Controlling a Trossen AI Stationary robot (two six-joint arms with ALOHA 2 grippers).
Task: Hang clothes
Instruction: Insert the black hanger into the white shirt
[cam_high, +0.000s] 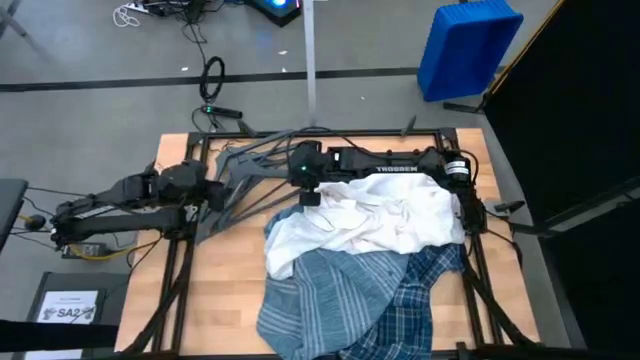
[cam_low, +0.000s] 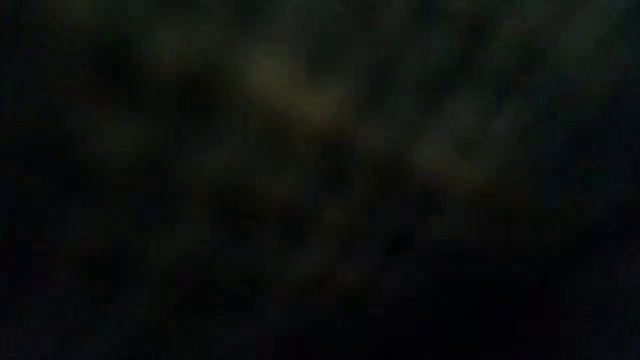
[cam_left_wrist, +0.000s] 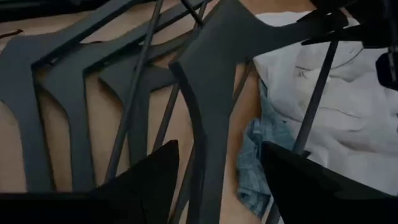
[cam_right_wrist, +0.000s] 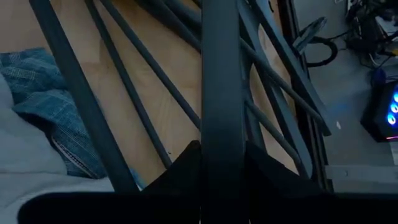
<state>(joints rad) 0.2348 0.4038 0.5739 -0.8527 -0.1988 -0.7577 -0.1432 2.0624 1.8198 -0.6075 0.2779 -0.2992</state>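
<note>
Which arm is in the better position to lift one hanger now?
The right. Its right gripper is already shut on a hanger. The left gripper is open and only straddles the hangers, beside the white shirt.

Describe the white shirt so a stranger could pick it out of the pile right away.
Start at the wooden table and find the heap of clothes on its right half. The white shirt is the crumpled one at the far end of the heap, just below the right arm. It is plain, while the striped shirt and plaid shirt nearer the front edge are blue and patterned.
</note>
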